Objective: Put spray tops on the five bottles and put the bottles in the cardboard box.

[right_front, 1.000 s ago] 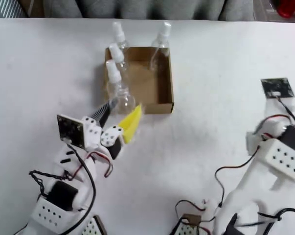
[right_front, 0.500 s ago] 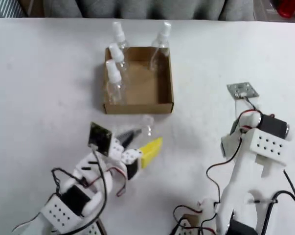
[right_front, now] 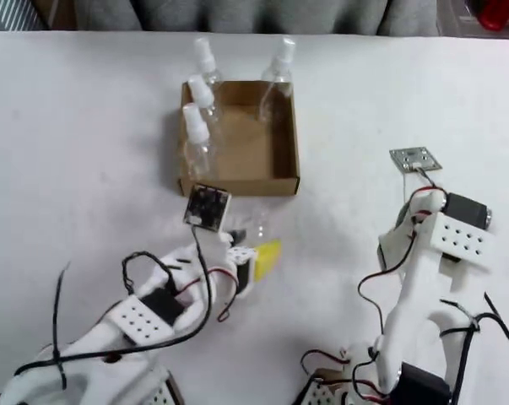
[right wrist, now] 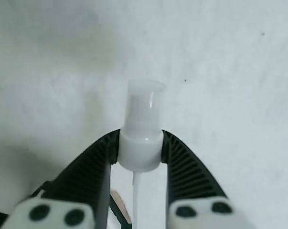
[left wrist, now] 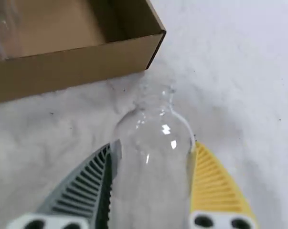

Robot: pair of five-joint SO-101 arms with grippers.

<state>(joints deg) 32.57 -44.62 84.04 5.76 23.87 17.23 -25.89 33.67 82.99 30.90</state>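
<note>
Bottle [left wrist: 153,133], uncapped, clamped in left gripper [left wrist: 154,148] just outside cardboard box [right_front: 237,184] near wall. Right gripper [right wrist: 140,137] pinching spray top [right wrist: 144,100], well apart from box. Looks like capping step for fifth, imo; next move needs top lined up over open neck.

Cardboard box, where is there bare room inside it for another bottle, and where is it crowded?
Free: in the cardboard box, the floor's middle and near-right corner, beside its right wall. Crowded: capped bottles line its left wall and far edge.
</note>
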